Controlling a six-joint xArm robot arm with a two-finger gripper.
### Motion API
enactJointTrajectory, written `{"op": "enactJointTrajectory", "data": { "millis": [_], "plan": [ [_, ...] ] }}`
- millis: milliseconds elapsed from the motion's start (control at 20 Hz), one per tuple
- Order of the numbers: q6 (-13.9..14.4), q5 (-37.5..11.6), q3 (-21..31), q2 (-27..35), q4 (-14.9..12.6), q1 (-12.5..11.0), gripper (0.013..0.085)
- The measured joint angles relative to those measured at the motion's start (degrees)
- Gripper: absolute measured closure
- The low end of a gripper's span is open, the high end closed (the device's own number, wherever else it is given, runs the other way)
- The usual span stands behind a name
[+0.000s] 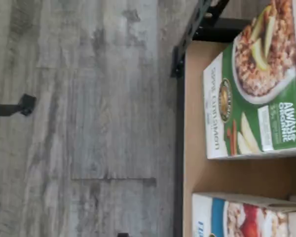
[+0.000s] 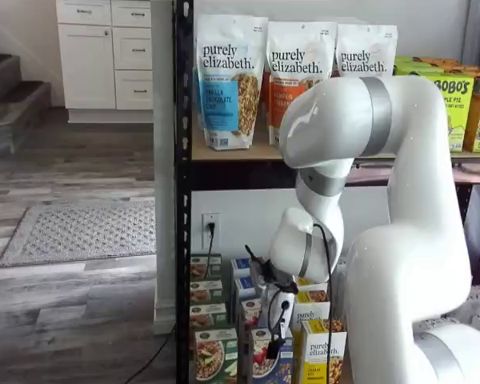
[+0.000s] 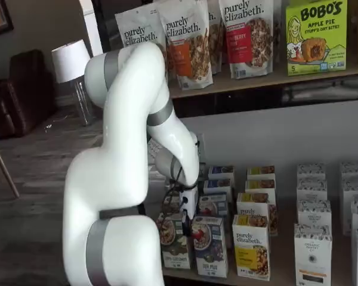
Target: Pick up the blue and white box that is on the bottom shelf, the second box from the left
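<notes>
The blue and white box stands upright at the front of the bottom shelf, with a cereal bowl and red berries on its face. It also shows in a shelf view and in the wrist view. A green carton stands on one side of it and a yellow "purely elizabeth" carton on the other. My gripper hangs in front of the upper part of the blue box, not touching it. Its fingers show dark and side-on, with no gap to read. It also shows in a shelf view.
More rows of small cartons stand behind the front ones. White cartons fill the shelf's right side. The black steel post is close by the green carton. Granola bags sit on the upper board. Grey wood floor lies in front.
</notes>
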Motion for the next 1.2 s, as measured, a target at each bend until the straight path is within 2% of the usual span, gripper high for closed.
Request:
{"op": "enactJointTrajectory", "data": {
  "millis": [150,450,550,800,1150,1200],
  "plan": [
    [-1.73,-1.42,-0.50,1.04,1.73,0.02,0.0130],
    [-8.53,-2.21,-3.60,3.85,8.61,-0.47,0.0130],
    [-8.98,-2.41,-4.81,4.83,8.92,-0.68,0.0130],
    [-6.88,-1.53,-9.30,8.10,6.10,-1.48,0.0130],
    [-0.07,-0.88,-15.85,13.25,-1.74,-2.08,0.0130],
    [1.37,-0.65,-16.89,14.09,-3.51,-2.25,0.0130]
  ]
}}
